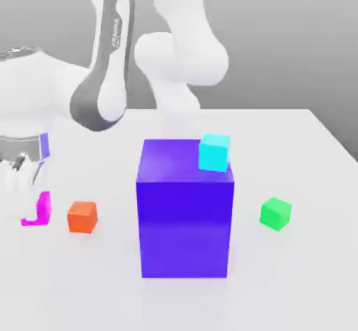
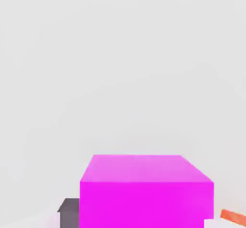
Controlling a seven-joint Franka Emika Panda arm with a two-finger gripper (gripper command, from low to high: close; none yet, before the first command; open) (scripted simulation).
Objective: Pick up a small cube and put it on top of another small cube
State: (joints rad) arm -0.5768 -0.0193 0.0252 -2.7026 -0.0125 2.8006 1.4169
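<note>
The small magenta cube [image 1: 44, 207] rests on the white table at the exterior view's far left, partly covered by my gripper [image 1: 28, 200], which stands over it from above. In the hand view the magenta cube [image 2: 146, 191] sits close up between the fingers, and a dark grey finger pad [image 2: 68, 211] presses against one side. The gripper is shut on this cube. The small green cube [image 1: 275, 213] lies well away toward the exterior view's right, beyond the big purple block.
A big purple block [image 1: 185, 207] stands mid-table between the two cubes, with a small cyan cube [image 1: 214, 152] on its top at the right edge. A small orange-red cube [image 1: 82, 217] lies just right of the magenta one, its edge [image 2: 234, 217] in the hand view.
</note>
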